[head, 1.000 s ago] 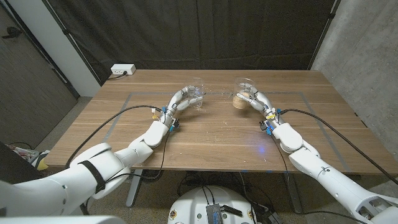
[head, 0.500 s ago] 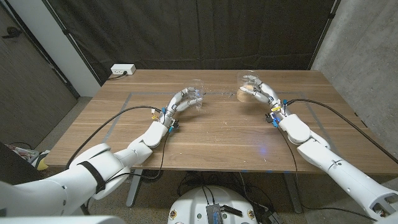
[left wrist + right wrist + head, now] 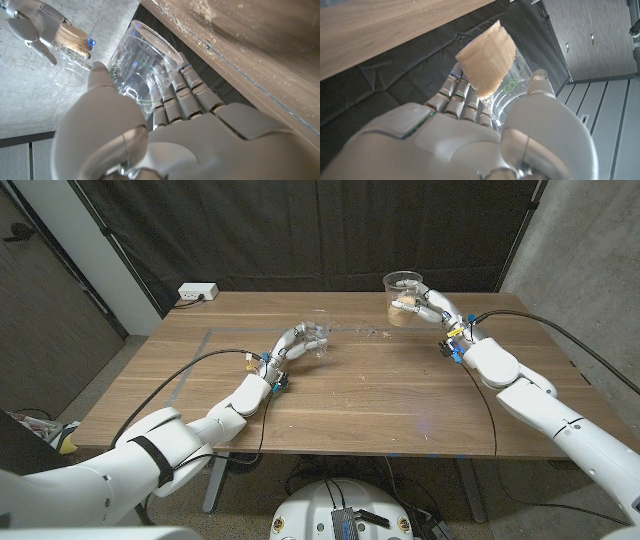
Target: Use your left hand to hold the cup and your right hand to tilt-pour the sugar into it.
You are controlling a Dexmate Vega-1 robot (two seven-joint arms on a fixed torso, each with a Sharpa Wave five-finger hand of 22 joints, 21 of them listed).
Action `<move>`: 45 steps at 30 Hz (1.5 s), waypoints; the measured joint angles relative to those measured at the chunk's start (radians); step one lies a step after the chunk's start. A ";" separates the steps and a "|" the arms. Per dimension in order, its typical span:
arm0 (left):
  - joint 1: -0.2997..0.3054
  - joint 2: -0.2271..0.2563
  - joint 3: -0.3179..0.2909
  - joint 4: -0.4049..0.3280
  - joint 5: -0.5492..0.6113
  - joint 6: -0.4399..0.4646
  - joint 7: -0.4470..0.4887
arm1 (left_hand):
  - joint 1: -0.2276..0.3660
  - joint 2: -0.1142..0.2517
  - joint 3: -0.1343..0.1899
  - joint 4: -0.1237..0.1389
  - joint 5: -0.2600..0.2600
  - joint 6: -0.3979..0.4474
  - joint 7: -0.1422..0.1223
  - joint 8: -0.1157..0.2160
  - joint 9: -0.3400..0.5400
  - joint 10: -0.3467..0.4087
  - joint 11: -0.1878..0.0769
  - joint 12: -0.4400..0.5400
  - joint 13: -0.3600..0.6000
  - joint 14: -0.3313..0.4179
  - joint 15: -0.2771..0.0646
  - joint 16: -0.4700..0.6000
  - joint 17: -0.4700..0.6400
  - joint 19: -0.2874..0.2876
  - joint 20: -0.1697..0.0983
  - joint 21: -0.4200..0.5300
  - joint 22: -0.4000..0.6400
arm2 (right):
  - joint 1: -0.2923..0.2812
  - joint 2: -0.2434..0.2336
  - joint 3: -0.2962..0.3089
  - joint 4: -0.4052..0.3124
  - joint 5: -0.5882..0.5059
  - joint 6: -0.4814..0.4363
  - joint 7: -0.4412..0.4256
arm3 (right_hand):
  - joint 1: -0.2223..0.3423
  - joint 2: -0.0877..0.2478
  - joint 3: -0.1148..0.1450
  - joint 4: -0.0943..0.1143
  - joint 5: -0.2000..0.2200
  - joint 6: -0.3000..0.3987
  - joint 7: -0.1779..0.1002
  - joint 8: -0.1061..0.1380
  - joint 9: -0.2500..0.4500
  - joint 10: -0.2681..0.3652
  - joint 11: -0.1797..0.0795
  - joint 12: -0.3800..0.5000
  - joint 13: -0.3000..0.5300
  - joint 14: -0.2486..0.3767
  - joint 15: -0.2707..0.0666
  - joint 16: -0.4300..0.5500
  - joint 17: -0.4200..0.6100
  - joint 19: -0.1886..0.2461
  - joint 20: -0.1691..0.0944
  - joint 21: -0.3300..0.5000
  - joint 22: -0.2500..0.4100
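An empty clear plastic cup [image 3: 316, 335] is held just above the wooden table [image 3: 340, 390] left of centre, and my left hand [image 3: 291, 345] grips it from the side. In the left wrist view the same cup [image 3: 142, 67] sits between my thumb and fingers [image 3: 187, 92]. My right hand [image 3: 432, 308] holds a second clear cup [image 3: 403, 297] with brown sugar in its bottom, lifted above the table's far right part and upright. The right wrist view has the sugar cup [image 3: 490, 60] against my right hand [image 3: 470, 140]. The left wrist view also catches the raised sugar cup [image 3: 67, 50].
A white power strip [image 3: 198, 293] lies at the table's far left corner. A few spilled grains [image 3: 375, 333] dot the wood between the two cups. Black cables run along both arms. A dark curtain hangs behind the table.
My right hand has lifted the sugar cup off the table, up and toward the far right. The left hand and its cup have stayed put.
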 measured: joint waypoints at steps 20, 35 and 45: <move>-0.022 -0.004 0.011 0.016 0.019 0.048 -0.037 | -0.004 0.012 -0.007 0.007 -0.019 0.000 0.000 0.000 0.001 -0.002 0.002 0.000 -0.003 0.000 0.000 -0.008 0.014 -0.009 0.002 0.011 0.000 | 0.175 -0.103 -0.060 -0.235 -0.150 -0.264 0.130 | 0.017 -0.004 0.012 -0.001 0.000 0.027 -0.009 0.000 0.000 0.008 -0.006 -0.012 -0.006 0.011 0.000 -0.015 -0.006 -0.012 -0.004 0.008 -0.008; -0.039 -0.011 0.038 0.022 0.044 0.059 -0.024 | 0.004 0.020 -0.010 0.010 -0.027 0.011 0.000 0.010 -0.003 0.009 0.002 0.011 0.000 0.009 -0.002 -0.012 0.024 -0.009 0.002 0.019 -0.005 | 0.298 -0.056 -0.158 -0.264 -0.298 -0.353 0.222 | 0.018 0.009 0.021 -0.001 0.004 0.036 -0.011 0.000 0.000 0.009 -0.005 -0.015 -0.006 0.021 0.000 -0.022 -0.007 -0.024 -0.002 0.008 -0.011; -0.033 -0.004 0.070 0.021 0.084 0.010 0.057 | 0.005 0.021 -0.010 0.010 -0.027 0.016 -0.005 0.010 -0.008 0.013 -0.001 0.011 -0.003 0.012 0.002 -0.012 0.028 -0.009 0.002 0.019 -0.005 | 0.342 -0.025 -0.205 -0.254 -0.400 -0.366 0.258 | 0.018 0.009 0.025 0.003 0.004 0.040 -0.015 0.000 0.003 0.016 -0.009 -0.016 -0.006 0.021 0.000 -0.022 -0.009 -0.024 -0.002 0.008 -0.013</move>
